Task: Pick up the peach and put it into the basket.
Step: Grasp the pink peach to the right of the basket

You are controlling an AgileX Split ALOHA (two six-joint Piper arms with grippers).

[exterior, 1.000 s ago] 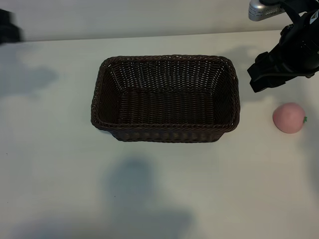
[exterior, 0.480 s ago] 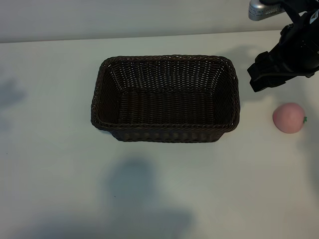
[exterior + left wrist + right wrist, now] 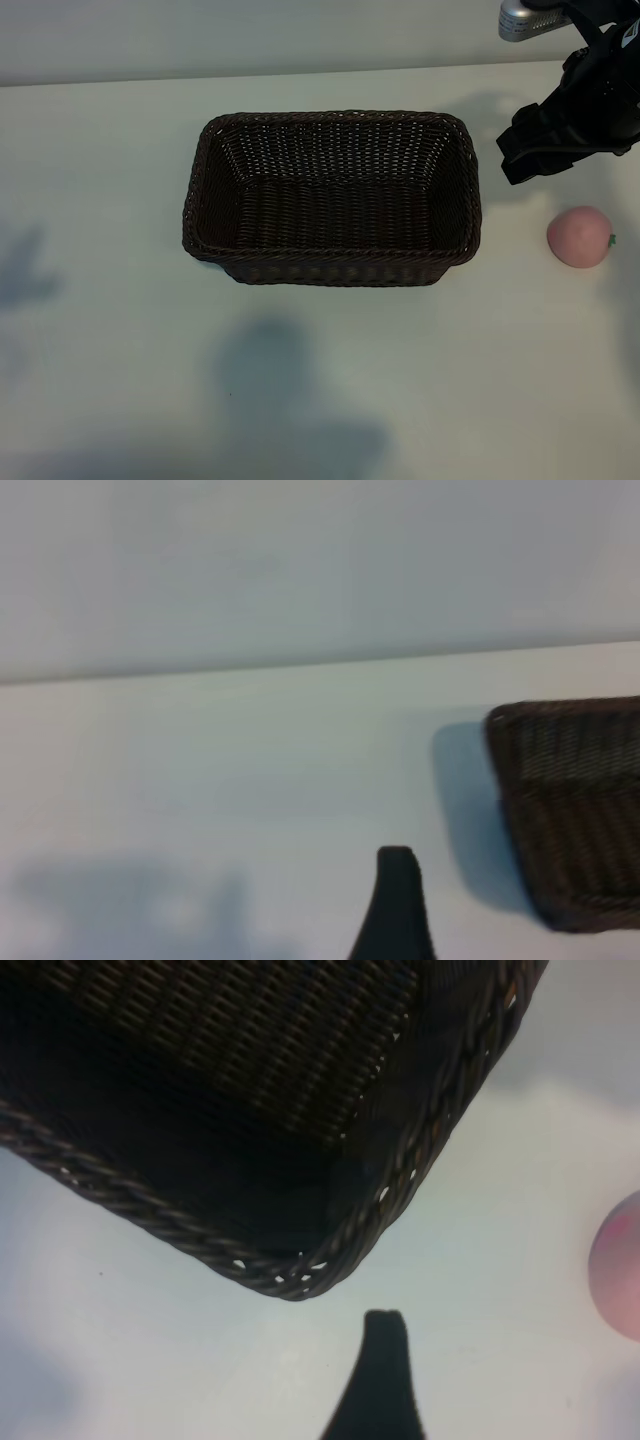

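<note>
The pale-pink peach (image 3: 579, 237) lies on the white table to the right of the dark wicker basket (image 3: 330, 256), which holds nothing. My right gripper (image 3: 522, 155) hangs above the table behind the peach, beside the basket's right rear corner, and is open. In the right wrist view one black finger (image 3: 383, 1370) points at a basket corner (image 3: 300, 1282), and the peach (image 3: 622, 1265) shows at the picture's edge. The left arm is outside the exterior view. Its wrist view shows one finger (image 3: 395, 900) over bare table with the basket's end (image 3: 580, 810) farther off; it holds nothing.
The white table (image 3: 100, 350) runs wide on every side of the basket, with its back edge against a pale wall. A silver part of the rig (image 3: 520, 18) sticks out above the right arm. Soft shadows fall at the front and left.
The left arm's dark part has left the top-left corner of the exterior view, and its shadow slid down the table's left side. Right arm, peach and basket are unmoved.
</note>
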